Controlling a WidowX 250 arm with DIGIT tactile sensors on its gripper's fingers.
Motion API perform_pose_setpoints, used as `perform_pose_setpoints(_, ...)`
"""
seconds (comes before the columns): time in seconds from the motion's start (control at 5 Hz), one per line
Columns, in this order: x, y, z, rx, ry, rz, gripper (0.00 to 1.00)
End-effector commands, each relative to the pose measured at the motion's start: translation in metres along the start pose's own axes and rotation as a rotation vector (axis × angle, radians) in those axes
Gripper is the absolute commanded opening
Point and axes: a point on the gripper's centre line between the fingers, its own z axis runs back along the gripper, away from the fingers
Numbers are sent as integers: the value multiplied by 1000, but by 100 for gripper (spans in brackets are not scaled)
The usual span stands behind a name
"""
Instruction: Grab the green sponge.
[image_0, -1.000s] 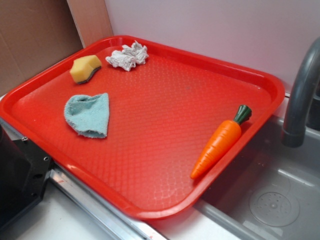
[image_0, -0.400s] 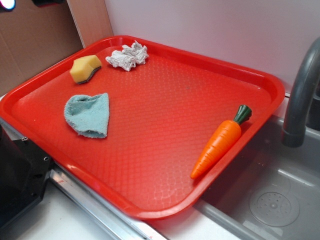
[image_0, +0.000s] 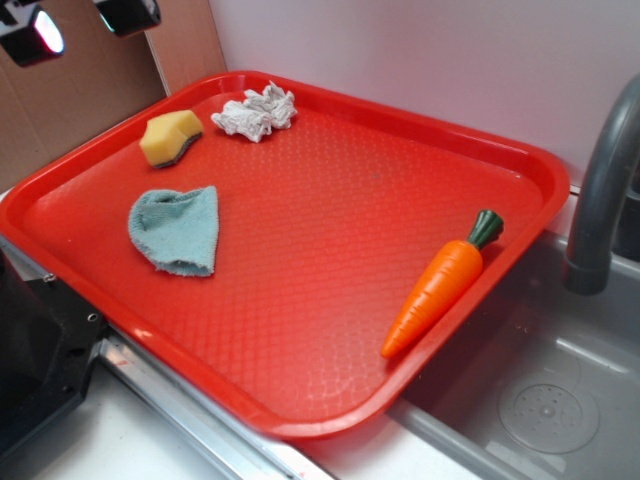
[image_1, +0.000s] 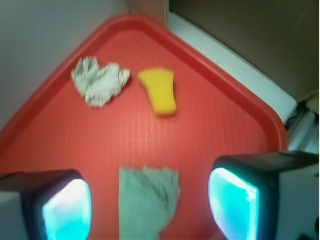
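The green sponge (image_0: 171, 137) is a chunky yellow block with a dark layer underneath, lying near the far left corner of the red tray (image_0: 330, 120). In the wrist view the sponge (image_1: 159, 92) shows yellow, ahead of the fingers. My gripper (image_0: 78, 22) hangs at the top left edge of the exterior view, high above the tray's left side. It is open, with nothing between its fingers (image_1: 65, 210). Through the gripper's (image_1: 150, 210) gap I see the teal cloth far below.
A light teal cloth (image_0: 177, 229) lies on the tray's left side, and a whitish rag wad (image_0: 255, 111) sits beside the sponge at the back. An orange toy carrot (image_0: 440, 283) rests by the tray's right rim. A grey faucet (image_0: 600, 190) and sink (image_0: 540, 400) stand at the right.
My gripper has come into the exterior view at the top left and moved lower and to the right. Nothing on the tray has moved.
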Motion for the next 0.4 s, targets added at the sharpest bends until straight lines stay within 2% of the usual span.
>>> perform_pose_setpoints(0.0, 29, 10, -43, -16, -30, -10, 100)
perform_pose_setpoints(0.2, 41, 10, -72, 10, -35, -7, 100)
